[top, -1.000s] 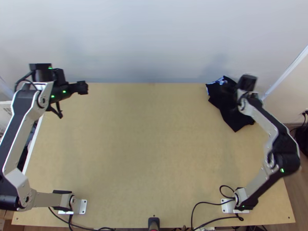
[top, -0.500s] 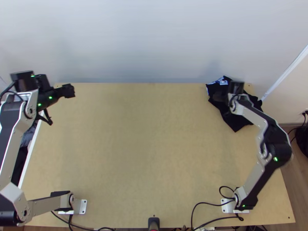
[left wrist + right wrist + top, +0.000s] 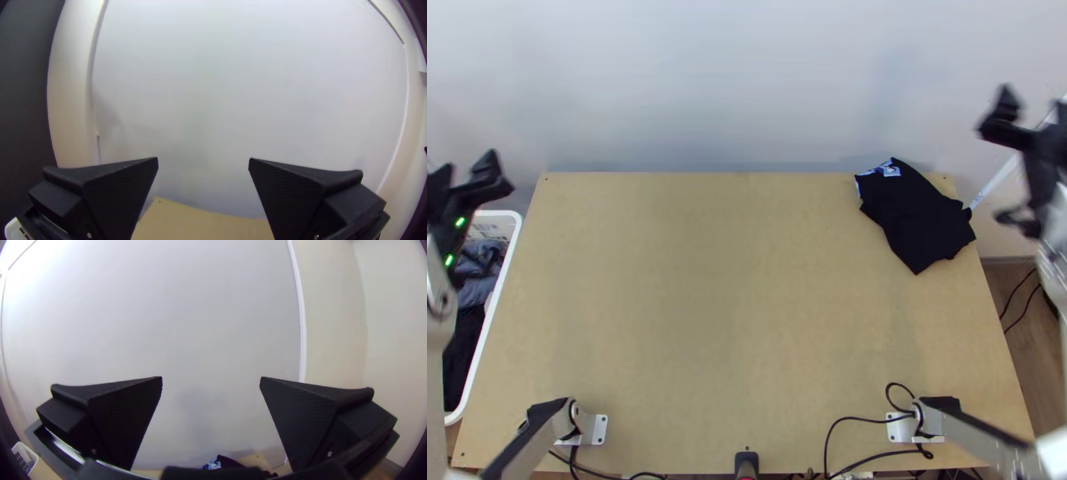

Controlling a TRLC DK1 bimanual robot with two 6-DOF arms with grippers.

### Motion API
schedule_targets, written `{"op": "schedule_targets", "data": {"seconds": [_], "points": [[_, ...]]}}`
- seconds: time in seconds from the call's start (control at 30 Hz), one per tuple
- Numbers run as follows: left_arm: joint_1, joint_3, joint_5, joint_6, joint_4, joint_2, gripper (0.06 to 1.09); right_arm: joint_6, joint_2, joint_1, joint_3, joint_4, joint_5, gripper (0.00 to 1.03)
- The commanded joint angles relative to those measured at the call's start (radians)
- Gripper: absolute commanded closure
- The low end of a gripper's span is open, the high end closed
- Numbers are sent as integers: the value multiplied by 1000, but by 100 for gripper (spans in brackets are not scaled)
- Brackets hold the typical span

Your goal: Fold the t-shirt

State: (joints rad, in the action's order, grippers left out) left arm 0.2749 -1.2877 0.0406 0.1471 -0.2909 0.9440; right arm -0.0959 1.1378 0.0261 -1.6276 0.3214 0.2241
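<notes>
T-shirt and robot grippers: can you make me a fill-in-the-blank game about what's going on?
The T-shirt is mostly coloured ____.
It lies near the table's far ____ corner.
The basket beside the table's left edge is coloured ____.
The jaws of the left gripper and the right gripper are not shut but ____.

Missing words: black; right; white; open.
</notes>
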Motion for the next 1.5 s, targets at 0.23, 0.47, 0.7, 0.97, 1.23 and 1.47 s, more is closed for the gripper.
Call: {"op": "schedule_targets", "data": {"seconds": [0.23, 0.47, 0.7, 0.97, 1.23, 1.47], "points": [[132, 521, -7, -90, 302, -504, 10, 82, -602, 11, 661, -318, -46, 3], [138, 860, -5, -72, 360, -780, 11, 151, -1021, 83, 1206, -619, -81, 3], [109, 1108, -5, -37, 357, -942, 11, 85, -1139, 106, 1520, -651, -81, 3], [110, 1197, -7, 3, 279, -945, 10, -36, -1141, 98, 1626, -498, -81, 3], [124, 1265, -8, -40, 259, -941, 10, 174, -1138, 24, 1623, -340, -83, 3], [122, 1265, -8, -41, 262, -944, 10, 174, -1139, 26, 1623, -340, -83, 3]]}}
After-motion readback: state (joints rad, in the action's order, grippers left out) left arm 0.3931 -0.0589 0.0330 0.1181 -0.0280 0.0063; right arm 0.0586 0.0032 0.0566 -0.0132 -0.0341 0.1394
